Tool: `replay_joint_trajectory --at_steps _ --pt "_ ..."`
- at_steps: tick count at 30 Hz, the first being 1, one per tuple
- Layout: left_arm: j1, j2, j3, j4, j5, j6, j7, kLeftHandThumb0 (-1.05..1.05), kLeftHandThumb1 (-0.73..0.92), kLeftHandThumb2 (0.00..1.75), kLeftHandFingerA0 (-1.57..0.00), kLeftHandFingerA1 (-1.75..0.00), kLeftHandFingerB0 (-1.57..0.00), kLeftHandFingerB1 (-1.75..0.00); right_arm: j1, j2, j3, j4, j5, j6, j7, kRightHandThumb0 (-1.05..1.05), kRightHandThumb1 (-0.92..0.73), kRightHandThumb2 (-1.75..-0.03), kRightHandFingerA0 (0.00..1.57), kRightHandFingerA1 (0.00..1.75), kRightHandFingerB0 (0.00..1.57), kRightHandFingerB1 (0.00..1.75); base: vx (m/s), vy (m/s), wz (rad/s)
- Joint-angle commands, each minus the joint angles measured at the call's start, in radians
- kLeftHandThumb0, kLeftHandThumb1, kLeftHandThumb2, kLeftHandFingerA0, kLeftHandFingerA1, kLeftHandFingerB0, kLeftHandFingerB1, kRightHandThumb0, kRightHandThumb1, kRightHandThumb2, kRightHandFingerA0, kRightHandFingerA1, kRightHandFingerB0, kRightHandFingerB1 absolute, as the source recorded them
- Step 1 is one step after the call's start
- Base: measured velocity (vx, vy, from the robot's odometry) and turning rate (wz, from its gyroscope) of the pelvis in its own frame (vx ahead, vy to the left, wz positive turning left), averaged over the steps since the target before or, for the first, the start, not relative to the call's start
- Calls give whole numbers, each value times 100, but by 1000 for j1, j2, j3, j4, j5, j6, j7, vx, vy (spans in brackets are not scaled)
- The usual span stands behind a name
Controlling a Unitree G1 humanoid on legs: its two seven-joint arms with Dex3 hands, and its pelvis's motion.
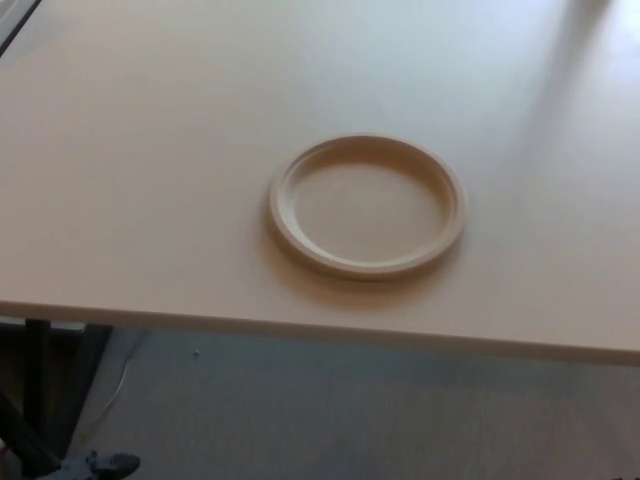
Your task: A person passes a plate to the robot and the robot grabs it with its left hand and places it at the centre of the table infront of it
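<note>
Cream round plate (368, 205) lies flat near the middle of the pale table (150, 150), nothing touching it (placement looks done). Left hand (100, 466): only a dark sliver at the bottom edge, below the table; grip state indeterminable. Right hand out of view.

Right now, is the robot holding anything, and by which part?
Nothing is held. The round beige plate lies alone on the pale table; the left hand is below the table edge.
</note>
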Motion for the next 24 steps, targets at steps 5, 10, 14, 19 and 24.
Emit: replay_joint_trajectory --at_steps 5,10,14,19,24 --pt "-258 117 -114 660 168 -60 397 -70 60 86 -25 -47 -12 -38 3 0 -33 6 24 20 -39 -56 -64 -59 53 63 37 46 0 0 0" --pt "-327 119 -107 765 101 -64 375 -73 59 88 -25 -46 -10 -38 -15 -8 -47 5 33 5 -30 -60 -64 -60 49 67 37 51 0 0 0" --pt "-342 119 -113 801 74 -82 374 -72 60 88 -24 -46 -9 -38 -16 -12 -48 6 27 -2 -23 -61 -64 -60 46 67 36 52 0 0 0" --pt "-361 128 -166 863 79 -122 410 -73 63 90 -23 -45 -8 -37 7 -17 -63 7 27 -9 -24 -60 -63 -59 48 66 38 52 0 0 0" --pt "-386 150 -199 891 58 -160 408 -74 65 89 -23 -45 -9 -37 -9 -9 -64 6 16 3 -32 -58 -63 -59 50 63 40 50 0 0 0"
